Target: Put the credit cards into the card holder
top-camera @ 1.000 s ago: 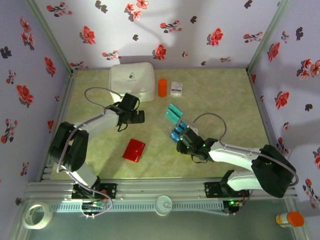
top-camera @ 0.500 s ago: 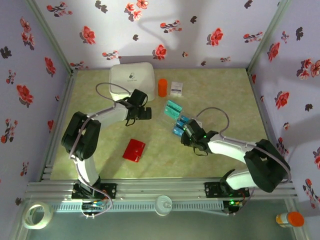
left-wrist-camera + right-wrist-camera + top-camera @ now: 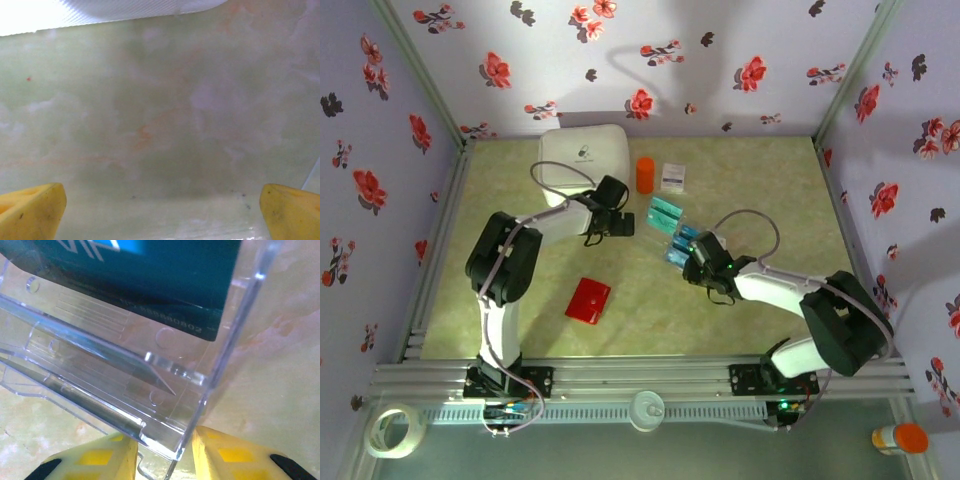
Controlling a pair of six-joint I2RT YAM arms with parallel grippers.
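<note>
In your right wrist view most of the clear sleeve was cut off by the frame. One of the cards inside it showed as a dark teal slab with a bright blue patch at the top edge. Its print was too cropped to read, apart from a row of small digits. From above, the right gripper covered the near end of the sleeve, so you could not count the cards exactly. They looked teal at the far end and blue nearer the fingers.

The sleeve was hard, see-through plastic with ridged slots and small round marks, and it ended in a sharp corner. That corner sat between the yellow fingers of the right gripper, whose jaws had closed onto it and were pinching the sleeve rather than a card.

Your left gripper hung over bare table, a glossy pale green surface veined like marble. Its jaws were spread wide, with one yellow tip in each lower corner of the left wrist view, and they held nothing. The white case, smooth and rounded, crossed the top of that view as a bright blur.

The wallet lay flat and closed, a small red square near the front of the table, well apart from both grippers and from the cards.
</note>
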